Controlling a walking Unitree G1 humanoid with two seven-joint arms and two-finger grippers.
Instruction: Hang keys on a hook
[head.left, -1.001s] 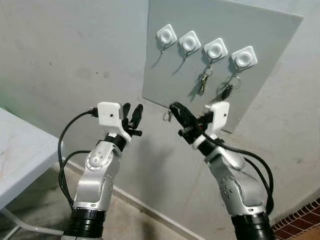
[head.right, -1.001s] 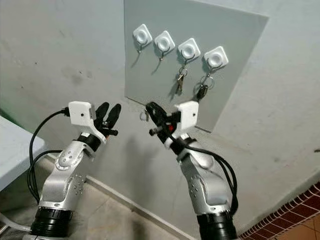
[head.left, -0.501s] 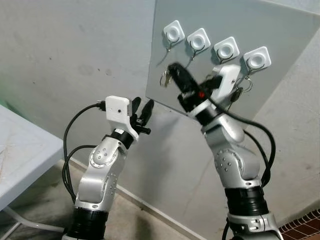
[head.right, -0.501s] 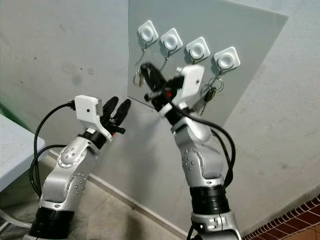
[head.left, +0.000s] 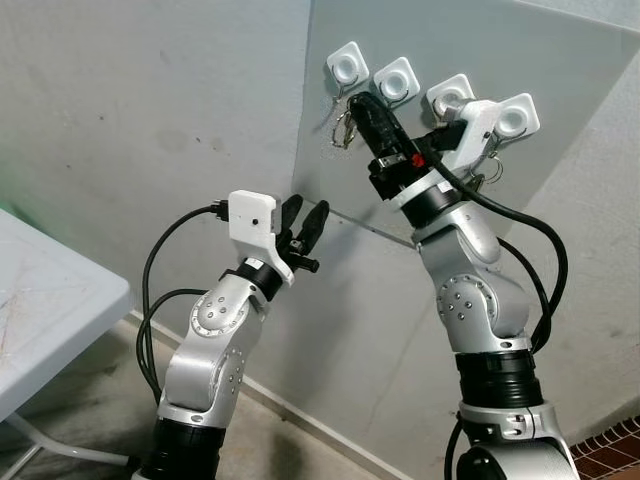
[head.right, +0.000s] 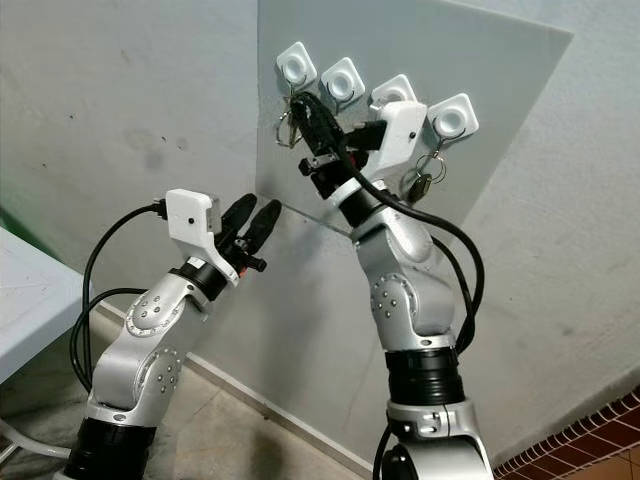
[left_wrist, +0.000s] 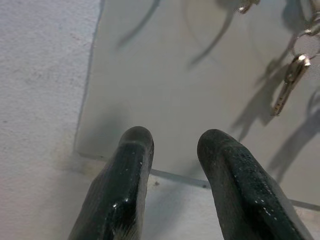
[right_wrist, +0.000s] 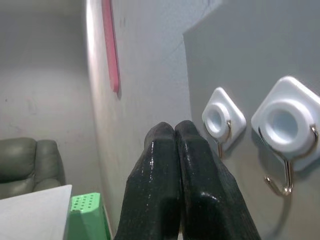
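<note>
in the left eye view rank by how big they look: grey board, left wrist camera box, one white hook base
1. grey board
2. left wrist camera box
3. white hook base, smallest, though it hangs farther from the camera than the box

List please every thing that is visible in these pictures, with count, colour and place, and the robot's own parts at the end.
Flat grey wall board: one, grey, fixed on the wall.
White square adhesive hooks: four, white with metal hooks, in a row along the top of the board.
Hung keys on rings: two bunches, dark and metallic, under the two rightmost hooks.
Metal key ring: one, silvery, held below the leftmost hook.
White table: one, by the robot's left.
Green sofa: one, far off.
Green perforated box: one.
Left gripper: jaws open, below the board.
Right gripper: jaws shut on the key ring.
</note>
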